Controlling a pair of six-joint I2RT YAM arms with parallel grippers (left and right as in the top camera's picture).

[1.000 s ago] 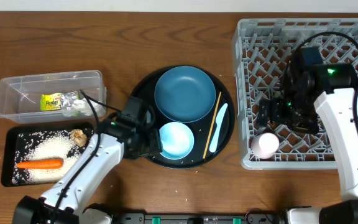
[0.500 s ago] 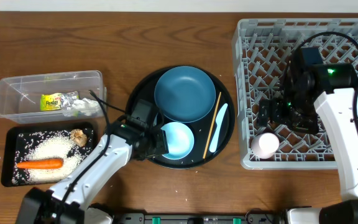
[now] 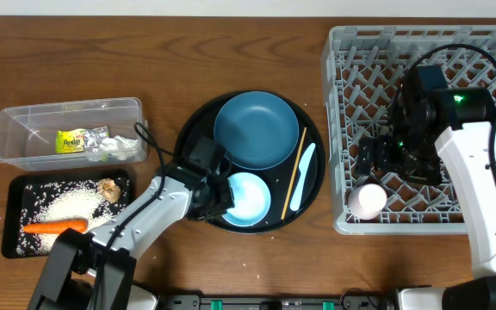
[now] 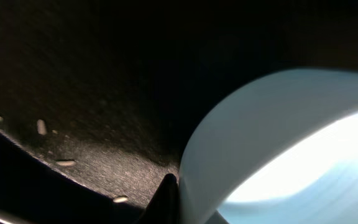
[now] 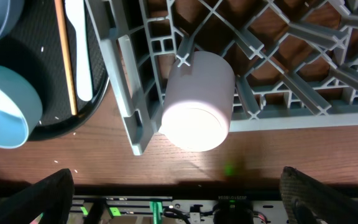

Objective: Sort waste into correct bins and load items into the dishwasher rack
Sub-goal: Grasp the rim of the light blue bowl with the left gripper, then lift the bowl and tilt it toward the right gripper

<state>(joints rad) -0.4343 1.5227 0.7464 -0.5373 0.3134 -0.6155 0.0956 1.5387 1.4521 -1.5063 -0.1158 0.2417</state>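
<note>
Your left gripper had closed since a second ago. Back then its jaws stood apart, short of the left side of the light-blue cup. It then sat clamped on that cup's left rim, the arm having swung in to the right. In the left wrist view one dark fingertip pressed against the outside of the cup wall. The cup itself had barely shifted and sat on the round black tray, just below the dark-blue plate. The chopstick and pale-blue utensil lay where they were before, to the cup's right.

Your right gripper had not moved. Its fingers remained spread wide and held nothing, above the pale-pink cup. That cup stood upside down in the near left corner of the dishwasher rack.

Nothing on the left had changed. The snack wrapper and tissue sat in the clear tub. The carrot, biscuit and rice lay in the shallow black tray.
</note>
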